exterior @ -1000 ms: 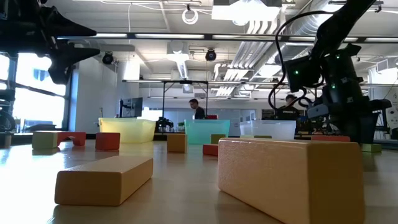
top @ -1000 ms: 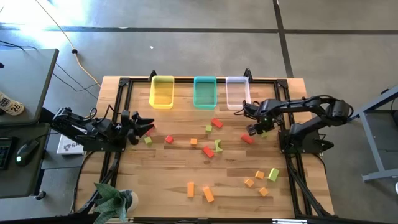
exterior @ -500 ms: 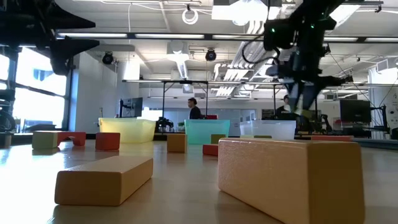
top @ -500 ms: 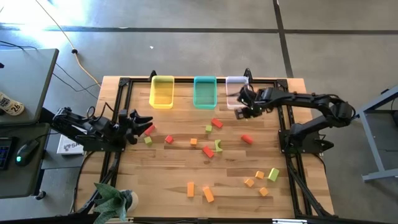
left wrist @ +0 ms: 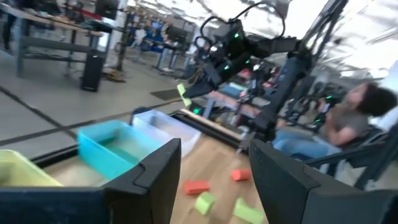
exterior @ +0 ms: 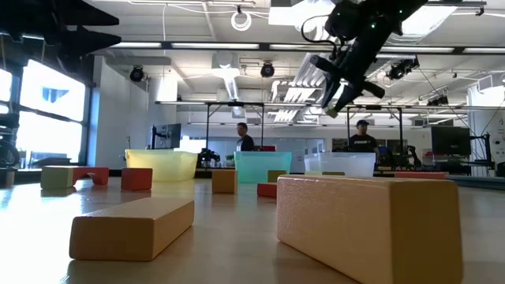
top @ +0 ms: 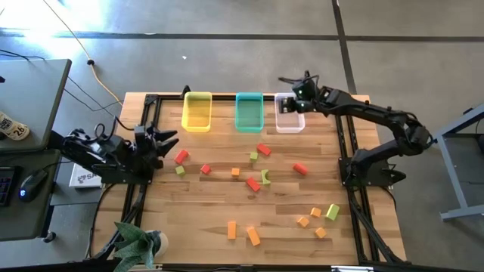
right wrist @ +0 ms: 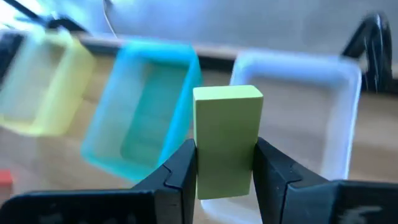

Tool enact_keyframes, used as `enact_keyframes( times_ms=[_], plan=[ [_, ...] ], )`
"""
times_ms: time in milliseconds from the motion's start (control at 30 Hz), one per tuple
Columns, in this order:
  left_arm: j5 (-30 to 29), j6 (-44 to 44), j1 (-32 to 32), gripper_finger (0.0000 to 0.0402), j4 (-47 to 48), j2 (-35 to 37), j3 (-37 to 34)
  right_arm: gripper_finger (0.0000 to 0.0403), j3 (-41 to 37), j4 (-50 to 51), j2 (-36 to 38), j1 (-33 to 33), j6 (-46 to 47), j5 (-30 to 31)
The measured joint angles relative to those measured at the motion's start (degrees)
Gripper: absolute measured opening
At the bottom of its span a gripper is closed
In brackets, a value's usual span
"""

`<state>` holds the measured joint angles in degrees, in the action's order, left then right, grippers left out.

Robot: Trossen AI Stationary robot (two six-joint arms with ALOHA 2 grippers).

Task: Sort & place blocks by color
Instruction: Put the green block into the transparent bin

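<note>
**Q:** Gripper status on the right arm, and what could go wrong from here?

**A:** Right gripper (right wrist: 225, 163) is seen clenched on a light green block (right wrist: 226, 140), squeezed across its two long side faces, high above the table's far edge and roughly over the clear bin (top: 288, 121). A miss is judged to be the main risk. In the wrist view the block is framed across the wall between the teal bin (top: 249, 113) and the clear bin, so a release from this height could be deflected by a rim, and the block could be bounced out or dropped into the wrong bin. Only the lower part of the block is held, so a slight twist in the grip cannot be ruled out.

**Q:** How is the block lying in the grip?

**A:** Its long axis is held in line with the fingers, with one short end projecting out past the fingertips. In the low view the gripper is seen tilted downward, so that free end is pointed down at a slant, not straight down.

**Q:** And the rest?

**A:** Left gripper (top: 163, 141) is moving, released, at the table's left edge, nothing between its fingers. Other blocks are scattered over the middle and near right of the table; the yellow bin (top: 197, 112) is at the far edge.
</note>
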<state>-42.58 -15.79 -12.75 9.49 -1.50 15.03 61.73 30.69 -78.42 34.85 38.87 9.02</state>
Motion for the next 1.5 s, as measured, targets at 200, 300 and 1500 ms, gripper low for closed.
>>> enact_keyframes(
  times_ms=[200,300,1500],
  plan=[
    [-2.6,0.5,0.0,0.0179,3.6,-4.9,3.9,0.0094,0.0,-3.1,-2.4,4.0,-6.1,1.1],
    [-3.9,1.0,0.0,0.0179,3.6,-8.1,4.9,0.0094,0.0,-3.2,-4.5,5.4,-8.6,1.0],
    [25.1,-16.3,27.4,0.0179,23.5,-45.8,15.6,0.0107,0.0,1.5,-16.4,10.6,-16.0,-8.5]
  ],
)
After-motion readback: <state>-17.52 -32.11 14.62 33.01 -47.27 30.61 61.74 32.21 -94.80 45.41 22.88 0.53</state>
